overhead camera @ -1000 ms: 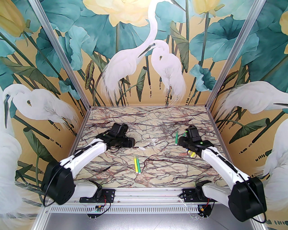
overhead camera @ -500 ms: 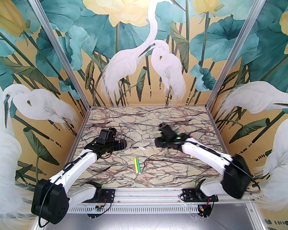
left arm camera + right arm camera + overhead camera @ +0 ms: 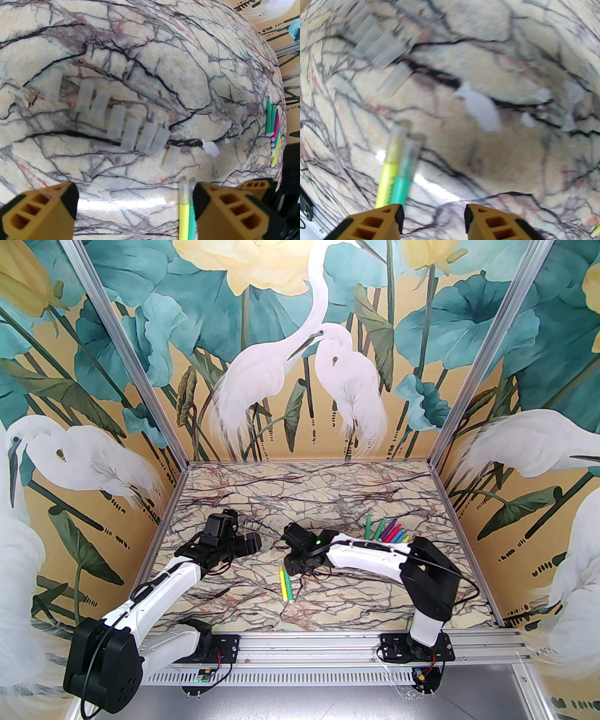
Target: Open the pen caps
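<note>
- The left gripper (image 3: 134,204) is at the bottom of the left wrist view. Its two orange fingers (image 3: 39,211) are far apart. Nothing is held between them.
- The right gripper (image 3: 432,218) is at the bottom of the right wrist view. Its fingers are apart too, and it holds nothing.
- Eight loose caps (image 3: 116,121) lie in a slanted row in the middle of the left wrist view. The row runs from the upper left down to the right. The caps are pale and see-through, so they are hard to spot on the marble table (image 3: 140,46).
- A yellow pen (image 3: 388,178) and a green pen (image 3: 402,185) lie side by side, touching, in the lower left of the right wrist view. Each has a clear cap on its tip.
- In the top view these two pens lie in the lower middle of the table, just below the right gripper.
- In the left wrist view they lie at the bottom, just beside the finger at the lower right.
- A pile of pens (image 3: 386,531) lies in the right part of the table in the top view, above the white right arm. They are green, purple, pink, blue and yellow.
- Some small white spots (image 3: 481,110) are on the table, to the right of the row of caps.
</note>
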Controlling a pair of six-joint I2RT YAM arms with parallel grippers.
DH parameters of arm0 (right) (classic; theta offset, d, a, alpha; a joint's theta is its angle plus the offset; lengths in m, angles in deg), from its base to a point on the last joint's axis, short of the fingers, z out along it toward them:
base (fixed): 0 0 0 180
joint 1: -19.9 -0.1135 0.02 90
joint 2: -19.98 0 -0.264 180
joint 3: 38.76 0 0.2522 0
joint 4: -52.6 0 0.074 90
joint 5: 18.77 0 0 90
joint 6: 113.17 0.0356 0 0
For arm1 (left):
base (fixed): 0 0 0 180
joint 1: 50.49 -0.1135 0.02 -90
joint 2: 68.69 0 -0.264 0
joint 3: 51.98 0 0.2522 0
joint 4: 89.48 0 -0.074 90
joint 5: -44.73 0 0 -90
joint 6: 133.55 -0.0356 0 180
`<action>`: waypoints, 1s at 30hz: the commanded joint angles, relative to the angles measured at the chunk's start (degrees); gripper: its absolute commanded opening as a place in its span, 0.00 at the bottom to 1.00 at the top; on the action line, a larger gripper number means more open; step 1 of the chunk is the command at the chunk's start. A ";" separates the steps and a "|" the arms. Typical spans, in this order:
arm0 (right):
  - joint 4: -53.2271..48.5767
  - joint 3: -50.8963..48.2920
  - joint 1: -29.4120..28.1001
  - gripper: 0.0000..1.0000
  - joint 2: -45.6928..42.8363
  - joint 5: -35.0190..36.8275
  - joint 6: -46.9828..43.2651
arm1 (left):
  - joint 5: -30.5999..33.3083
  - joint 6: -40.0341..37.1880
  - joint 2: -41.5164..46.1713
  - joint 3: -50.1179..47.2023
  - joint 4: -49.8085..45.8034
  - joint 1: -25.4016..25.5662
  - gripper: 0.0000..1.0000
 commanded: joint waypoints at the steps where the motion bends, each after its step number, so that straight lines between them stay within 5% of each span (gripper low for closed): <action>1: -0.16 1.83 -1.21 0.47 1.33 -1.12 1.85 | 1.08 0.41 0.93 -0.49 1.08 -0.46 0.85; 30: -3.76 3.81 -5.63 0.37 7.87 0.11 5.03 | 1.10 0.94 0.78 -1.08 1.61 -0.47 0.86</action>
